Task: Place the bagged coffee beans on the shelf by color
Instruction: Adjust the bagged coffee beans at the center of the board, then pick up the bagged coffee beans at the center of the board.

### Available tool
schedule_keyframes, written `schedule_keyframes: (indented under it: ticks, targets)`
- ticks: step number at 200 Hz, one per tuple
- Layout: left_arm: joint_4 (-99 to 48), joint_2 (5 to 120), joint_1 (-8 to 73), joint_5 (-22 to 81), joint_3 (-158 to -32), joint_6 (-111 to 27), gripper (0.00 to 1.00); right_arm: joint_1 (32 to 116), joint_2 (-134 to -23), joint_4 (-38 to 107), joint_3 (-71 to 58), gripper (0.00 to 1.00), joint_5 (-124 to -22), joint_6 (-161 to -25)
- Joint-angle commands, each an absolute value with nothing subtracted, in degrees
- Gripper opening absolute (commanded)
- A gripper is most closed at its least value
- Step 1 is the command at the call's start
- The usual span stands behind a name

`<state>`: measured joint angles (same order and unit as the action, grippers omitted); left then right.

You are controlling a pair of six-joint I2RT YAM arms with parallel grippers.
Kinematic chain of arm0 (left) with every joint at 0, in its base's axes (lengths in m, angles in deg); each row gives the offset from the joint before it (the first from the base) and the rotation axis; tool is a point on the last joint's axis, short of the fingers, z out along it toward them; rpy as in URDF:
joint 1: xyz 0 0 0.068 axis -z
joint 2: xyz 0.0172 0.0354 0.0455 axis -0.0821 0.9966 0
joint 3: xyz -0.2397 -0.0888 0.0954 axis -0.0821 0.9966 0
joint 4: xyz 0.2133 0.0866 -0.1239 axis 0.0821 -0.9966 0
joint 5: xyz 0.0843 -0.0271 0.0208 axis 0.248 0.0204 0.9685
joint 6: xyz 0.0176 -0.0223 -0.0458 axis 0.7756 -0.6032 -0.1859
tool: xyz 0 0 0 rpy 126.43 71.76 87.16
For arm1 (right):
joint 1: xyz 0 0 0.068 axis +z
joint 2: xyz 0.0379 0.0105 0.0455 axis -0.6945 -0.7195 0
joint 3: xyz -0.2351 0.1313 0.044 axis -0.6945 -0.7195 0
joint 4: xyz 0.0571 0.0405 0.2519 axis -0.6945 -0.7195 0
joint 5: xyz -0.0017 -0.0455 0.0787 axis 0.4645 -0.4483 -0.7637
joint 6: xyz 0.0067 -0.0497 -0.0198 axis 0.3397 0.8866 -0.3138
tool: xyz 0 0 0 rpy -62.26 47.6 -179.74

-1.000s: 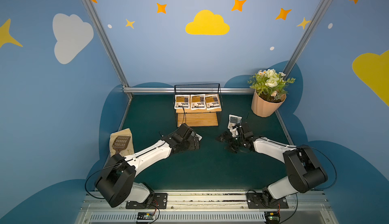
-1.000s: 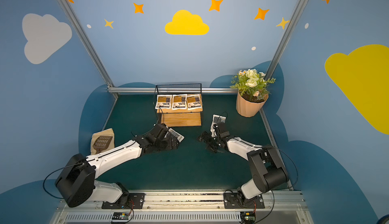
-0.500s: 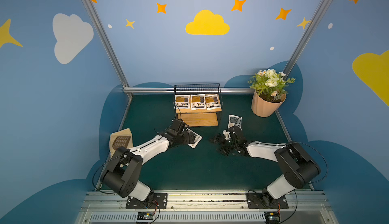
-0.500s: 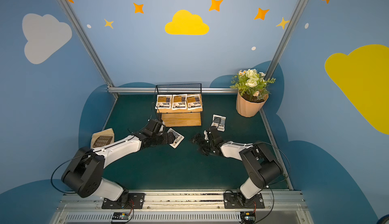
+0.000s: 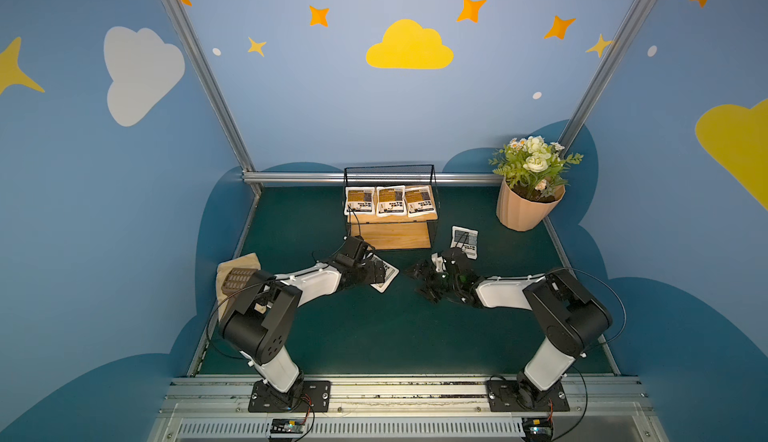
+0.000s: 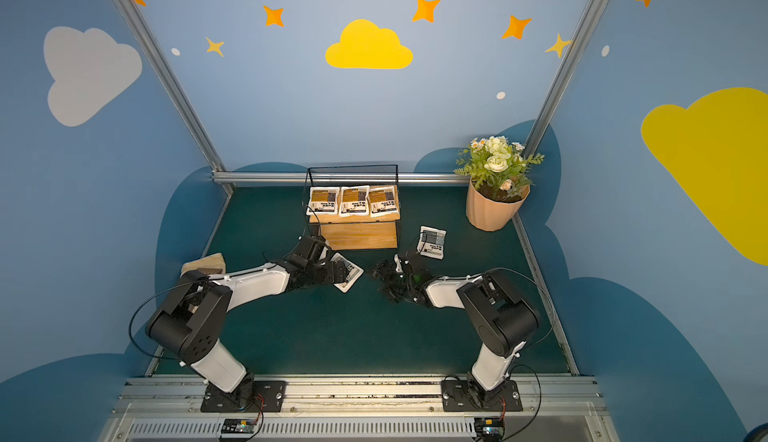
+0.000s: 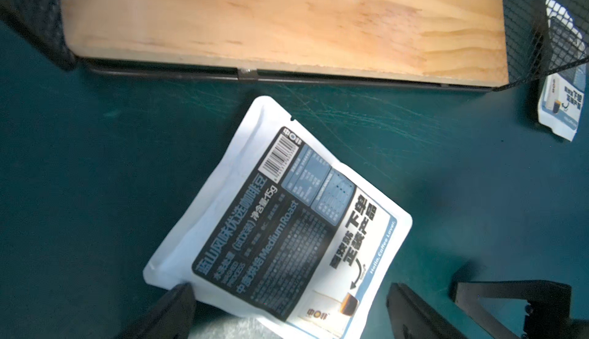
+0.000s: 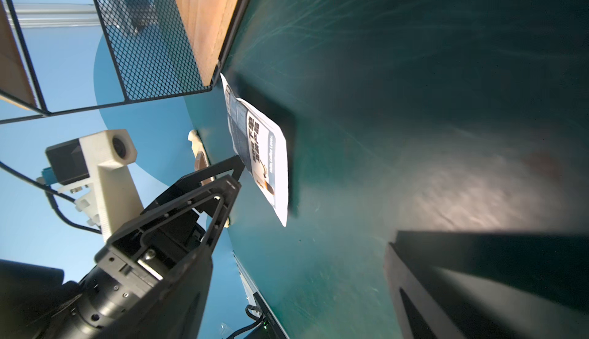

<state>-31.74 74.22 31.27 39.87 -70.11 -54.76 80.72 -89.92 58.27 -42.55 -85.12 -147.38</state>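
The shelf (image 5: pixel 390 234) stands at the back with three orange-label bagged coffee beans (image 5: pixel 390 201) side by side on its upper board; the lower board (image 7: pixel 280 18) is bare. A grey-blue bag (image 5: pixel 385 276) (image 7: pixel 277 226) lies flat on the green table in front of the shelf. My left gripper (image 5: pixel 371 271) (image 7: pixel 291 316) hovers open over it, one finger (image 7: pixel 173 312) at the bag's edge. Another grey-blue bag (image 5: pixel 464 242) (image 7: pixel 561 108) lies right of the shelf. My right gripper (image 5: pixel 427 283) (image 8: pixel 296 305) stands open low over the bare table, holding nothing.
A peach flower pot (image 5: pixel 528 209) stands at the back right. A tan cloth with a brown grid tool (image 5: pixel 237 275) lies at the left edge, partly behind my left arm. In the right wrist view the left gripper (image 8: pixel 223 181) points at the nearer bag (image 8: pixel 259 152).
The right gripper has slid left toward the table's middle, away from the bag beside the shelf, and its jaws have narrowed a little. The left arm's elbow has risen; its gripper stays over the bag.
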Motion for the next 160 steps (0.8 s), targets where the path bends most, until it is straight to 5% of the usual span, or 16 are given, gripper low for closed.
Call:
schedule_keyframes:
  ticks: [1,160]
  targets:
    - [-29.75,75.02,30.98,39.56,-70.81,-54.76,1.0,81.74,-93.44,57.45,-41.93,0.88,-84.77,-148.66]
    - [-26.49,74.15,30.99,38.86,-65.96,-57.22,1.0,87.09,-106.28,61.58,-37.61,0.68,-77.04,-158.3]
